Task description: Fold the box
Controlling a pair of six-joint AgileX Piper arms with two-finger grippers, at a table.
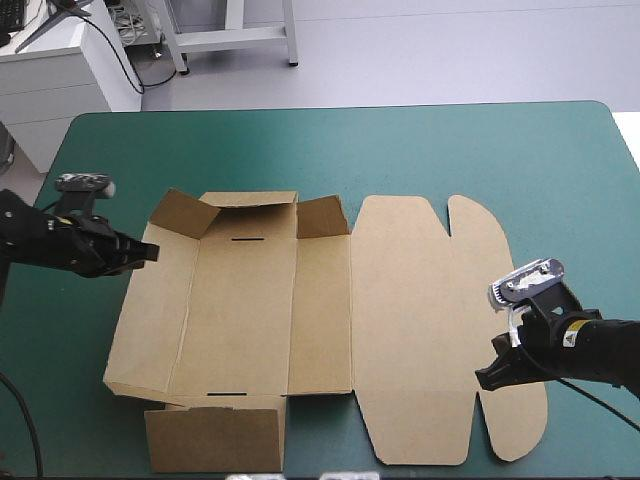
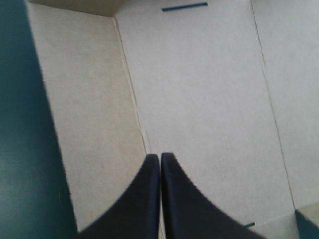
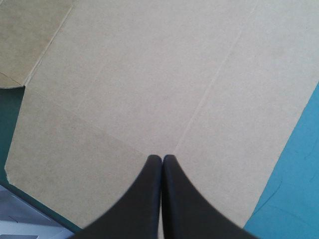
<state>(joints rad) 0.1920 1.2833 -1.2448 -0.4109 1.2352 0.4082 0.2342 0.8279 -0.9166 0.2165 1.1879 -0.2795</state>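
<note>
Lying on the tabletop (image 1: 400, 150) with its far wall (image 1: 250, 203) half raised and lid (image 1: 410, 330) flat, the box (image 1: 245, 320) sits between the left gripper (image 1: 149, 252) by its left wall (image 1: 150, 330) and the right gripper (image 1: 487, 379) over the lid's flap (image 1: 515, 425), both pressed together, empty, likely poised to nudge panels up.

Pale grey floor (image 1: 450, 50) lay beyond the teal-green table (image 1: 330, 140); white cabinet (image 1: 50, 95) upper left, white frame (image 1: 232, 35) top centre.

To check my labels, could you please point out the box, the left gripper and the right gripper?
box (image 1: 240, 320): high view, on its bare base panel.
left gripper (image 1: 152, 252): high view, at the tips of its fingers.
right gripper (image 1: 483, 380): high view, at the tips of its fingers.
</note>
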